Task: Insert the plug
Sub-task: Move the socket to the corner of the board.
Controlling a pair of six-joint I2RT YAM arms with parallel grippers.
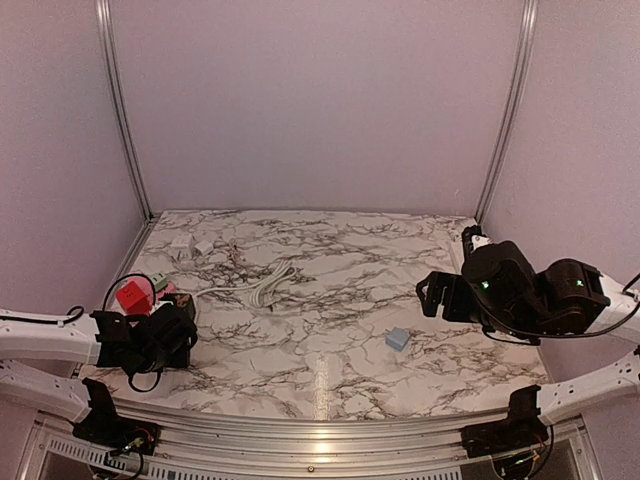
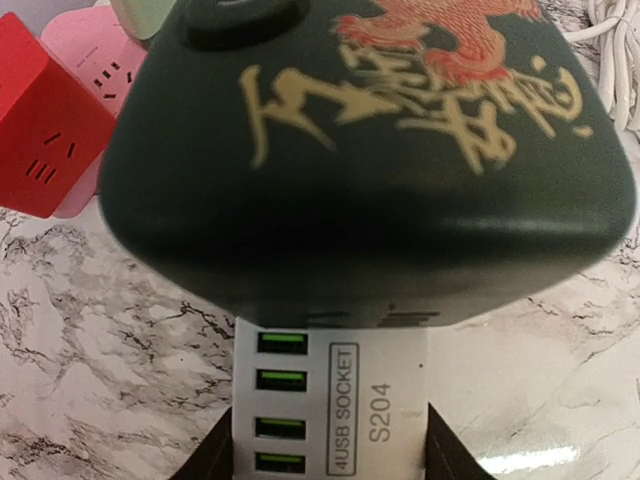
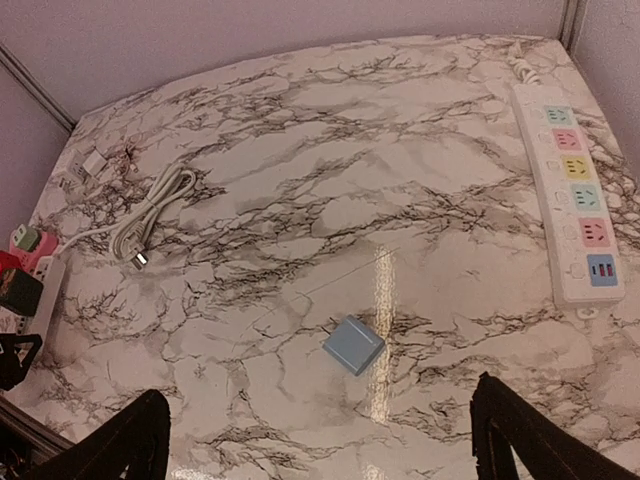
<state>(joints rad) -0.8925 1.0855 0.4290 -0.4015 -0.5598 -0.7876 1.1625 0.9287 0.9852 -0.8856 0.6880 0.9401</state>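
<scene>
My left gripper [image 2: 330, 445] is shut on the end of a white power strip marked 4USB SOCKET with green USB ports. A dark green cube socket [image 2: 370, 170] with gold lettering sits on top of this strip; the joint itself lies in shadow. In the top view the left gripper [image 1: 172, 338] sits at the table's left front by that dark cube [image 1: 182, 350]. My right gripper [image 3: 320, 440] hangs open above the table with nothing between its fingers, at the right in the top view [image 1: 432, 295].
Red [image 2: 45, 130], pink [image 2: 95, 55] and green cube sockets cluster behind the dark cube. A small blue block [image 3: 353, 344] lies below the right gripper. A white power strip [image 3: 575, 200] runs along the right edge. A coiled white cable [image 1: 265, 285] lies mid-left.
</scene>
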